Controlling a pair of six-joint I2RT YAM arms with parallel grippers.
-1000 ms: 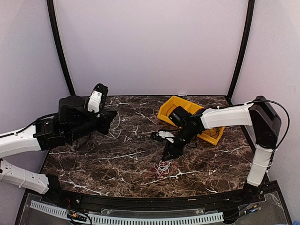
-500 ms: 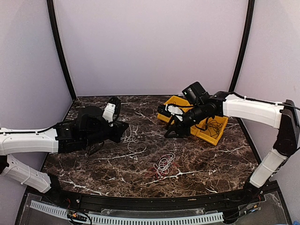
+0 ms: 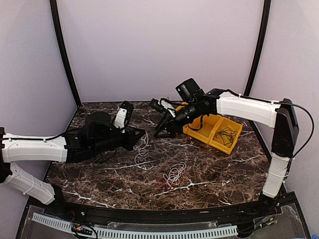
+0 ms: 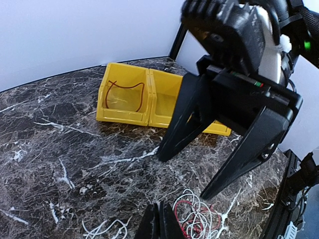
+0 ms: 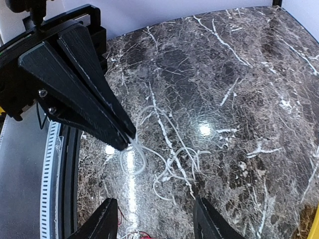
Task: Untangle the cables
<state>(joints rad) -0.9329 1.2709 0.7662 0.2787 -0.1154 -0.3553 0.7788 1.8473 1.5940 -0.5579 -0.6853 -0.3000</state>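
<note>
My left gripper is shut on a thin white cable that trails from its tip down onto the marble table. The right wrist view shows the same pinch: the left gripper holds the white cable, which lies in loose loops. A small tangle of white and red cables lies on the table in front, also in the left wrist view just right of my left gripper. My right gripper is open and empty, above the table near the left one; its fingers stand wide apart.
Two yellow bins stand at the back right. One holds a thin black wire. The other bin holds a dark red wire. The marble table ends at a black rail in front.
My right gripper rose from beside the tangle and swung back and left, ending up facing the left gripper. My left gripper reached right, carrying the white cable.
</note>
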